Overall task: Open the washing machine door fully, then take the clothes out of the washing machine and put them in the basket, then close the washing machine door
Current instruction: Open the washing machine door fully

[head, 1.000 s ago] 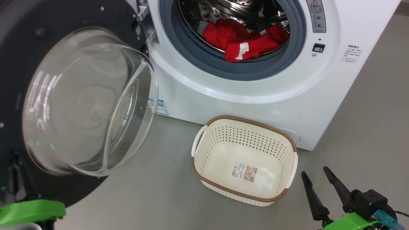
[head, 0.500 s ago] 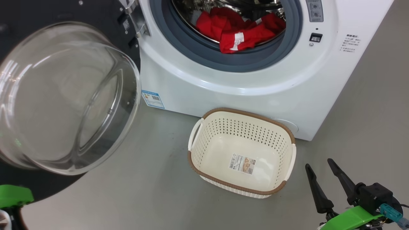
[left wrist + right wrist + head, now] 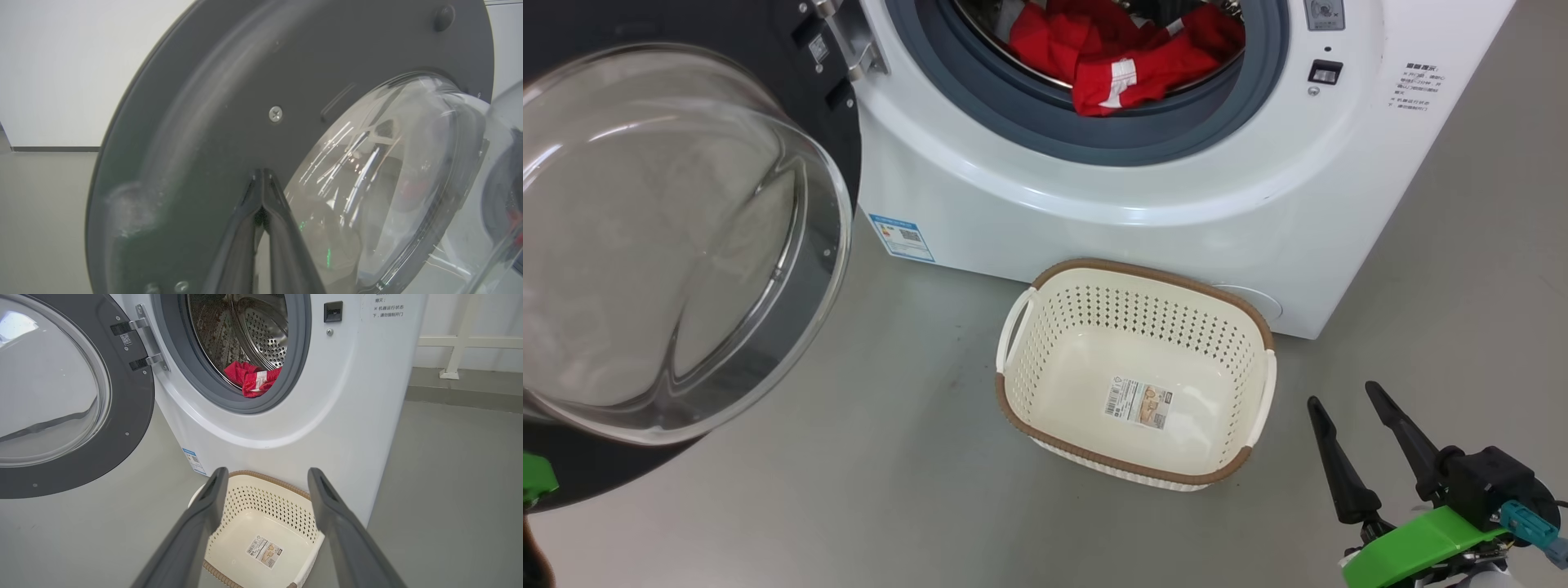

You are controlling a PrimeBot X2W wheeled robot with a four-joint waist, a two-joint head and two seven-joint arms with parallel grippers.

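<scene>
Inside the basket (image 3: 1152,318): a bare cream bottom and one sticker label (image 3: 1138,403). Set on the grey floor (image 3: 915,490) just in front of the washing machine (image 3: 1094,212), back rim close to the white front panel; touching or not, cannot tell. Inside the steel drum (image 3: 261,339): the clothes (image 3: 1123,49), a crumpled red heap with white panels, low at the front and lapping onto the grey gasket (image 3: 1045,122). Top of the heap cut off by the head view's upper edge. The washing machine door (image 3: 845,139) swung wide on its metal hinge (image 3: 849,45), black rim and bulging clear glass bowl turned outward, left part cut off by the frame. Blue label sticker (image 3: 900,238) low on the machine's front. Right gripper (image 3: 1343,395) low and right of the basket, fingers spread apart and empty. Left gripper (image 3: 263,176) in its wrist view with fingertips pressed together before the door's dark inner face; contact with the door hard to judge. Reflections in the glass too muddled to read.
</scene>
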